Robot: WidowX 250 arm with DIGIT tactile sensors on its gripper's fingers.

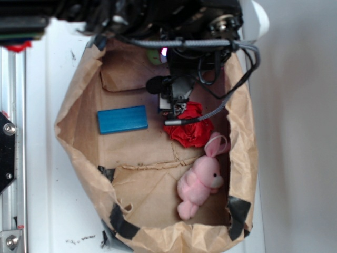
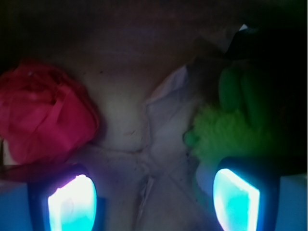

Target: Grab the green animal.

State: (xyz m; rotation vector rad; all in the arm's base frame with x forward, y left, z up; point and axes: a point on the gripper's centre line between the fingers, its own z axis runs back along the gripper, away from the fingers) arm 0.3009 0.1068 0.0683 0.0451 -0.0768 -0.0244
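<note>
The green animal [image 2: 231, 120] is a lime-green plush at the right of the wrist view, just above my right pad [image 2: 236, 199] and outside the gap. In the exterior view only a small green patch of the animal [image 1: 154, 56] shows under the arm, at the far end of the paper-lined box. My gripper [image 2: 154, 202] is open, its two glowing pads wide apart over bare brown paper. From outside, the gripper [image 1: 175, 105] hangs low in the box, between the green patch and the red artificial rose [image 1: 190, 126].
The red artificial rose [image 2: 45, 118] lies close to my left pad [image 2: 72, 204]. A pink plush bunny [image 1: 200, 182] lies at the box's near right, a blue block [image 1: 122, 119] at the left. Crumpled brown paper walls [image 1: 73, 116] ring the box.
</note>
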